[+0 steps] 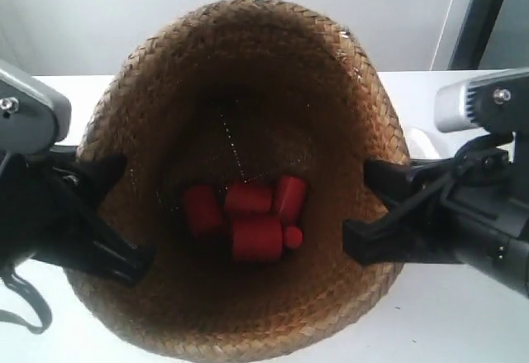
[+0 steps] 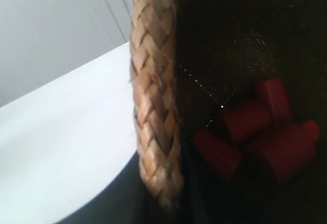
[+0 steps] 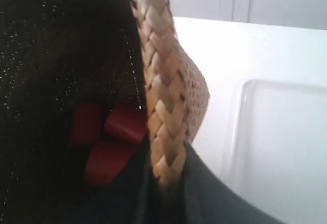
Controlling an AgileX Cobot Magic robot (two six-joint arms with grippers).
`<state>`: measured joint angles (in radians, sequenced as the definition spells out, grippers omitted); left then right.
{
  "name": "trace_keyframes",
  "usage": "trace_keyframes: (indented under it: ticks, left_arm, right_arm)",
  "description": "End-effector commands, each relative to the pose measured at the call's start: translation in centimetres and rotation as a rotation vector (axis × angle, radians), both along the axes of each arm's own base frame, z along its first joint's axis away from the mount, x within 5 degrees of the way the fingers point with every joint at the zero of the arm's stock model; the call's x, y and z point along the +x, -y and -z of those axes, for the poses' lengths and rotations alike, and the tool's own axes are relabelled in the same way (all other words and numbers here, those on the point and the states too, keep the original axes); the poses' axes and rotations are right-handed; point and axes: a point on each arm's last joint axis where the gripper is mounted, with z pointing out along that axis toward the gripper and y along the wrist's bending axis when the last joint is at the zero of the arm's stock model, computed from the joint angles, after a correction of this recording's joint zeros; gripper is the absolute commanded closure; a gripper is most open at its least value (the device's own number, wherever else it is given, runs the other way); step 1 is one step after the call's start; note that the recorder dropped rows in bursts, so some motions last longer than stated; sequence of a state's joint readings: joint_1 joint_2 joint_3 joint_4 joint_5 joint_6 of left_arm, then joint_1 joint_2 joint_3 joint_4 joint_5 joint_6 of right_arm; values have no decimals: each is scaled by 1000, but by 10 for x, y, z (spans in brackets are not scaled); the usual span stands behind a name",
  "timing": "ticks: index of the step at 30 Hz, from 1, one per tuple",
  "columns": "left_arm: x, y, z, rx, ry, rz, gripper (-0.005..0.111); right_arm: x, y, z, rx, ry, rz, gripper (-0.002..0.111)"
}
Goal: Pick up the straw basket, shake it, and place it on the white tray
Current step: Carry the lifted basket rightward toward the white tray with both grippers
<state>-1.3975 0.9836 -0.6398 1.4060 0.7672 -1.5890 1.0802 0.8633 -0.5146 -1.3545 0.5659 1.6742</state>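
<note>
The straw basket [image 1: 248, 65] is held off the table, its mouth tipped toward the exterior camera. Several red cylinders [image 1: 252, 222] lie inside at its bottom. The gripper [image 1: 116, 214] of the arm at the exterior view's left clamps one side of the rim, and the gripper [image 1: 376, 214] of the arm at the exterior view's right clamps the opposite side. In the left wrist view my left gripper [image 2: 163, 196] is shut on the braided rim [image 2: 153, 96]. My right gripper [image 3: 171, 185] is shut on the rim [image 3: 161, 106] too. The white tray [image 3: 286, 147] lies on the table beside the basket.
The white table [image 2: 66, 142] spreads under and around the basket. A pale wall [image 1: 124, 16] stands behind it. A dark upright post [image 1: 483, 11] rises at the far right of the exterior view.
</note>
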Motion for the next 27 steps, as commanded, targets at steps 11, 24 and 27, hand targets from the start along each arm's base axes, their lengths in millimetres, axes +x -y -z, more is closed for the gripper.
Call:
trace_keyframes:
  ticks: [11,24,27]
  left_arm:
    - [-12,6,-21,136,161,-61,107]
    - [-36,7,-32,158,202,-31,107]
    - [-33,6,-44,187,232,-47,107]
  right_arm:
    - [-20,34,-15,50,63,-6,108]
    - [-11,-8,-32,34,25,-127,108]
    - [-7,-18,-46,25,64,-134,108]
